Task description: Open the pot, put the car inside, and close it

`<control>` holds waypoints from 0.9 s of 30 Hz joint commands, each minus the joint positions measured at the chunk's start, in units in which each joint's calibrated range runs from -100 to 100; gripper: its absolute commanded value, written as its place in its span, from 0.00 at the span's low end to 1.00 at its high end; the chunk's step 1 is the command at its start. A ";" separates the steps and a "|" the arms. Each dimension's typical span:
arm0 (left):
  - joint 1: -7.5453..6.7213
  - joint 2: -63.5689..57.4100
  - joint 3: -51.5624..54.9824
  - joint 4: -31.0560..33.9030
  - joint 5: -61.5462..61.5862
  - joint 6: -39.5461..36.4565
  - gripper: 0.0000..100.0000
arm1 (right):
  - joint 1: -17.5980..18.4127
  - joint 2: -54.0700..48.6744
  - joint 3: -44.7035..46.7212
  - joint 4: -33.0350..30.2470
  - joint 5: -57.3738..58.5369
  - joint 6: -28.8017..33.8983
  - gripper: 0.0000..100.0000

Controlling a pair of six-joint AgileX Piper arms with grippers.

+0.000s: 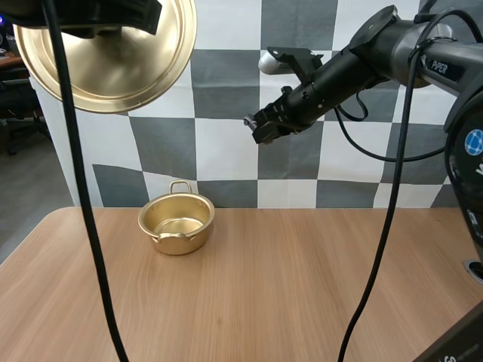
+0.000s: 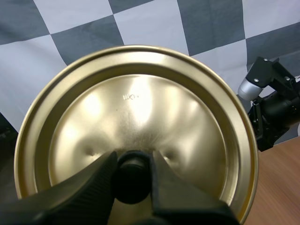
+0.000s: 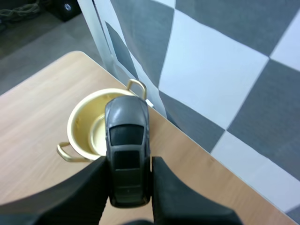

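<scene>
High view: open gold pot [image 1: 176, 223] sits on the wooden table [image 1: 287, 286] near its far edge, lid [image 1: 113, 60] held high in the air to its left, right gripper [image 1: 260, 127] raised to its right. Left wrist view: left gripper [image 2: 132, 164] pinches the lid's black knob [image 2: 132, 183], the other arm's gripper just past the lid's rim. Right wrist view: right gripper clamps the grey toy car [image 3: 126, 140] by its sides, car in the air to the right of the pot, not inside it

High view looks forward and down over the light wooden surface [image 1: 302, 286]; left wrist view sits close against the round gold lid [image 2: 140, 108]; right wrist and high views share the open gold pot [image 3: 84, 127].
</scene>
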 commanded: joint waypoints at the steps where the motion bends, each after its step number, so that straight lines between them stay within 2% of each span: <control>1: 0.02 0.01 0.02 -0.04 0.00 -1.21 0.00 | 1.02 0.58 -0.04 1.97 0.13 -1.30 0.00; 8: 0.60 -0.72 0.27 1.68 0.00 -1.37 0.00 | 6.94 4.36 -0.04 0.53 0.13 -3.53 0.00; 13: 0.68 -2.49 0.47 7.07 0.00 -1.37 0.00 | 10.11 8.97 -0.04 -0.13 0.13 -4.42 0.00; 19: 0.68 -6.31 0.58 8.82 0.00 -1.37 0.00 | 11.70 14.20 -0.34 -0.13 0.13 -4.50 0.00; 27: 0.68 -9.63 0.58 8.61 0.00 -1.37 0.00 | 11.94 18.57 -1.83 -0.83 0.13 -5.62 0.00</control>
